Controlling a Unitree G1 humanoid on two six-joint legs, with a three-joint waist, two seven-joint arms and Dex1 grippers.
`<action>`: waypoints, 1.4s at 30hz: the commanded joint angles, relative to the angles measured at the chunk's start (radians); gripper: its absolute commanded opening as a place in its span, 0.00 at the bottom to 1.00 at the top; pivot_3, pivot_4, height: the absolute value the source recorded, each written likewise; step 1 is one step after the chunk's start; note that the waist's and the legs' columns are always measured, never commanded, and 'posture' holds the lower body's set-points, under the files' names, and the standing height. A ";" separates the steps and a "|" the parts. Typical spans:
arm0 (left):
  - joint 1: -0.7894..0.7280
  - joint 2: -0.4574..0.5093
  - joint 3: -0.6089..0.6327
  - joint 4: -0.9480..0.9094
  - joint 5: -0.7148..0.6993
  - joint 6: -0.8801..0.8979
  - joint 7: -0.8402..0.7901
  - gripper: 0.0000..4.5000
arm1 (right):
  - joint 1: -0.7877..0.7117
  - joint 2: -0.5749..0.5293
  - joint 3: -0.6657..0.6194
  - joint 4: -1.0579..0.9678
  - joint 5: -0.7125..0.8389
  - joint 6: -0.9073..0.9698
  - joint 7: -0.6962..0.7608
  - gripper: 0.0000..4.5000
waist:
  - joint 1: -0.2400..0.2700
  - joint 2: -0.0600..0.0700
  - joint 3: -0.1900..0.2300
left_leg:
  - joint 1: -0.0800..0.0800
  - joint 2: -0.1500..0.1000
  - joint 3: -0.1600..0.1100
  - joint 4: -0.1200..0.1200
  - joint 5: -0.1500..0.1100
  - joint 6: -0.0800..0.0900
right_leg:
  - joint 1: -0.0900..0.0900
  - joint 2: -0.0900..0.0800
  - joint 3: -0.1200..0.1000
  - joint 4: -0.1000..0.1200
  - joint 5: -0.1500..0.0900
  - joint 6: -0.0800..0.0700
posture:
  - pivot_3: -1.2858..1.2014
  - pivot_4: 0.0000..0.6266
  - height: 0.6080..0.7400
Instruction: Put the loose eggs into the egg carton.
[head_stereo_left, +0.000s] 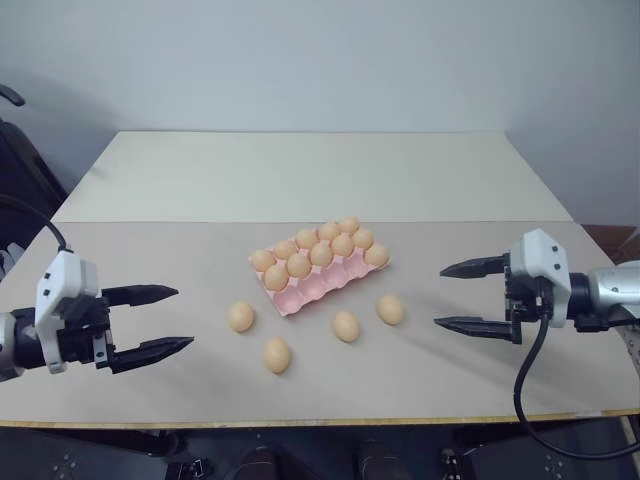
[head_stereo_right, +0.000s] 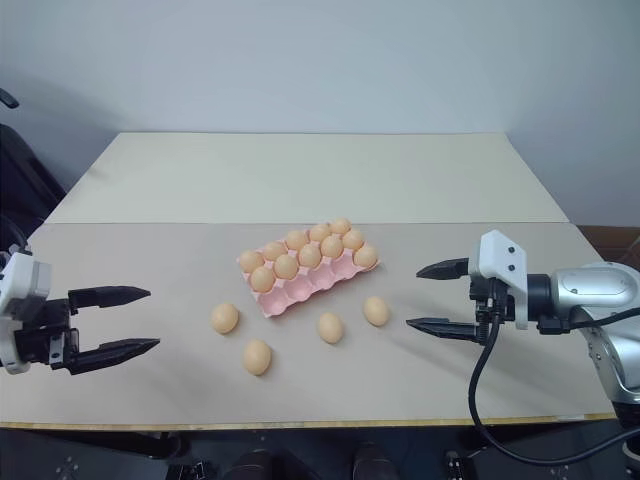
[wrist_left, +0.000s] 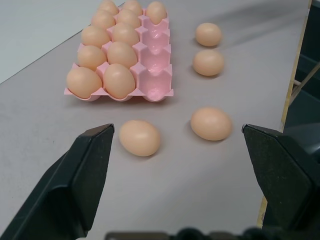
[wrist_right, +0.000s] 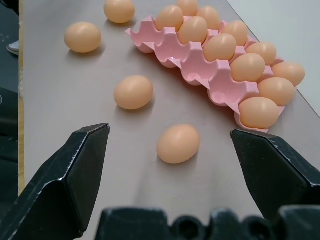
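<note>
Head views: the egg carton (head_stereo_left: 300, 298) sits mid-table, set at an angle, with two back rows filled and one egg at the right end of the near row; four cups along that near row stand empty. The loose eggs lie on the table in front of it — one at the left (head_stereo_left: 240, 316), one nearest the table edge (head_stereo_left: 276, 355), one centre (head_stereo_left: 346, 326), one right (head_stereo_left: 390, 309) — all apart from the carton and from each other. The left gripper (head_stereo_left: 155, 320) hovers well to the left of them, jaws wide, holding nothing. The right gripper (head_stereo_left: 462, 295) hovers to the right, jaws likewise wide and empty.

Left wrist view: the nearest egg (wrist_left: 139, 137) lies just ahead between the spread fingers (wrist_left: 85, 170), with a second egg (wrist_left: 211, 123) beside it. The empty cups face this side.

Right wrist view: one egg (wrist_right: 178, 143) lies close ahead, another (wrist_right: 133, 92) beyond it, and the carton's open row runs alongside.

Judgement: no egg has been picked yet. Each arm is best served by taking the egg closest to it, descending so the fingers straddle the egg's narrow width, closing gently, lifting clear of the neighbours and lowering straight into an empty near-row cup without nudging the seated eggs.

Markings: no brand, label or writing is legible on the carton, eggs or grippers.
</note>
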 joint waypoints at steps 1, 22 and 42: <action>-0.009 0.018 0.021 0.001 0.006 -0.007 -0.002 0.99 | -0.005 -0.004 -0.030 -0.021 0.011 -0.019 -0.001 1.00 | 0.000 0.000 0.000 | 0.000 0.000 0.000 0.000 0.000 0.000 | 0.000 0.000 0.000 0.000 0.000 0.000 | 0.52 0.24 1.00; -0.097 0.044 -0.041 0.026 -0.003 -0.012 -0.043 0.99 | -0.028 -0.010 -0.016 -0.014 0.010 -0.011 0.001 1.00 | -0.001 0.000 0.000 | 0.000 0.000 0.000 0.000 0.000 0.000 | 0.000 0.000 0.000 0.000 0.000 0.000 | 0.52 0.24 1.00; -0.307 0.039 -0.268 0.059 0.003 -0.029 -0.091 0.99 | -0.263 0.195 0.401 0.325 -0.447 -0.400 -0.038 1.00 | -0.001 0.000 0.000 | -0.001 0.000 0.000 0.000 0.000 0.000 | -0.002 0.000 0.000 0.001 0.000 0.000 | 0.52 0.24 1.00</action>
